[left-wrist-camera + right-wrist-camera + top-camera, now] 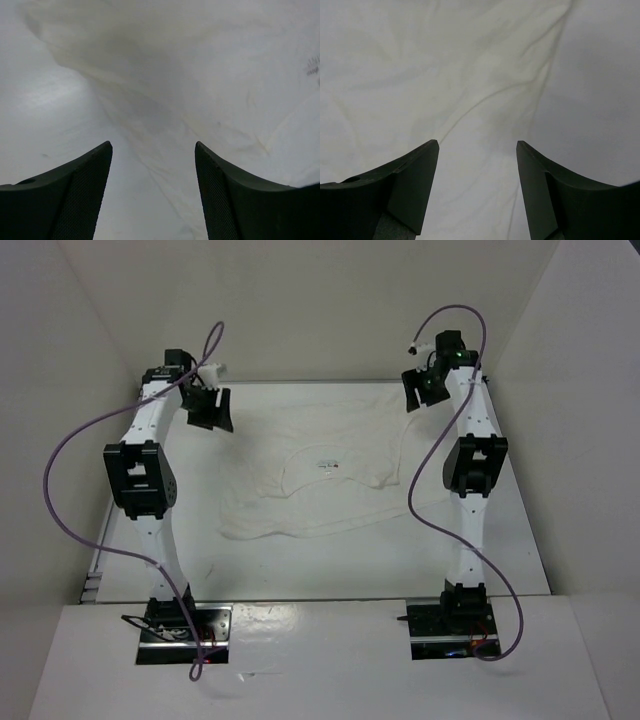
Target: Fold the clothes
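Here the shirt lies flat on the table, spread wide from left to right. The left gripper hangs over its far left corner and the right gripper over its far right corner. Both are wide open and hold nothing. The shirt runs from them toward the near edge. Neither gripper is closer.

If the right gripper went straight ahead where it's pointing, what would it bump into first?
Probably the white shirt: the open right gripper points down at its wrinkled cloth, with nothing in between.
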